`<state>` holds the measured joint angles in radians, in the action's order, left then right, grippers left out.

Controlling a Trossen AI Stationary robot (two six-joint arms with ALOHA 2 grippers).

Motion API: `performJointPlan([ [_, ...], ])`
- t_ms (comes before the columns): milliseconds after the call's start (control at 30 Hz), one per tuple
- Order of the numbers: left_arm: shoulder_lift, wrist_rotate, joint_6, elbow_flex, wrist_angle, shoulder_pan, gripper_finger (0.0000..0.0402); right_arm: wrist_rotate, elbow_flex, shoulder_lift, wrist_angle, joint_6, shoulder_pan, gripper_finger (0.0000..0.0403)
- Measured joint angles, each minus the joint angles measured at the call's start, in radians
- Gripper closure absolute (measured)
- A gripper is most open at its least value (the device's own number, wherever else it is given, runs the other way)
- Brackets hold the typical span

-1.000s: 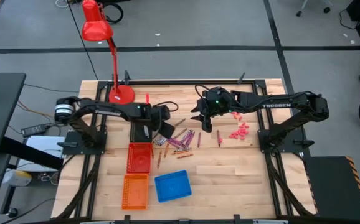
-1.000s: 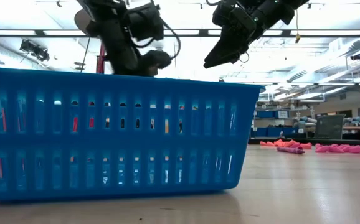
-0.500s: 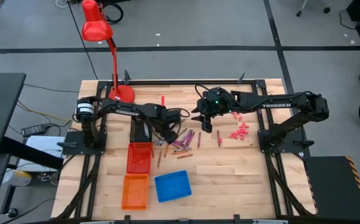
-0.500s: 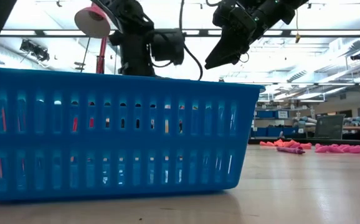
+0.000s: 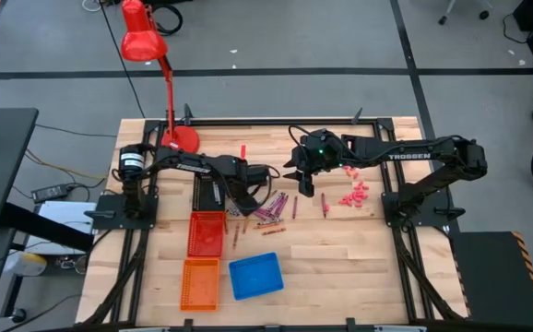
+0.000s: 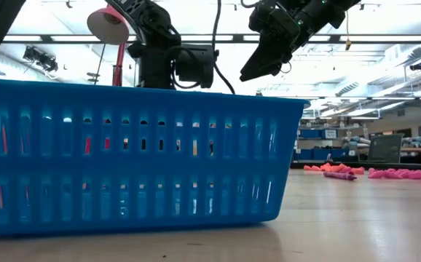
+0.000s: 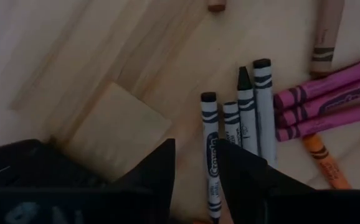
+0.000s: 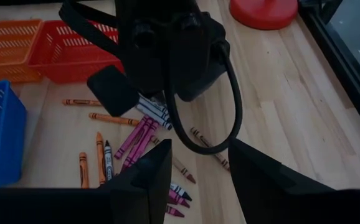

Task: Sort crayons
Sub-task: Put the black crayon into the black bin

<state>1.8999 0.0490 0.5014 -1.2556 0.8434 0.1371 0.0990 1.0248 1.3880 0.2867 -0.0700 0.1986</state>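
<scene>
You have a pale wooden table (image 5: 340,258) framed by a black rail, on a grey floor; in the low view the room behind shows ceiling lights and shelving. Two arms reach in over it. Three baskets sit at the near left: a red basket (image 5: 206,233), an orange basket (image 5: 200,283) below it and a blue basket (image 5: 255,276), whose slatted wall fills most of the low view and hides the table behind it. One red lamp (image 5: 142,41) stands at the far left edge.

Your left gripper (image 7: 194,168) is down at the crayons (image 5: 268,209), its fingers parted and straddling one grey crayon (image 7: 210,155) without closing on it. Beside that one you can count three more grey crayons, three magenta ones, one orange and one brown. The whole scatter lies mid-table, just right of the red basket.

Your right gripper (image 8: 195,171) hangs above the table, just right of the pile, jaws spread and holding nothing. A small heap of pink bits (image 5: 354,195) lies further right.
</scene>
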Motion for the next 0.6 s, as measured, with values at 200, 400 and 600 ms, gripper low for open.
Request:
performJointPlan([
  [200,0.000,0.002,-0.049,0.000,-0.001,0.000,0.0272,0.000,0.000,0.000,0.000,0.000,0.000,0.0241],
  [400,0.015,-0.001,-0.076,0.002,-0.008,-0.011,0.0272,0.000,0.000,0.000,0.000,0.000,0.000,0.0241],
  [600,0.019,-0.007,-0.076,0.002,0.004,-0.019,0.0272,0.000,0.000,0.000,-0.001,0.003,0.000,0.0241],
])
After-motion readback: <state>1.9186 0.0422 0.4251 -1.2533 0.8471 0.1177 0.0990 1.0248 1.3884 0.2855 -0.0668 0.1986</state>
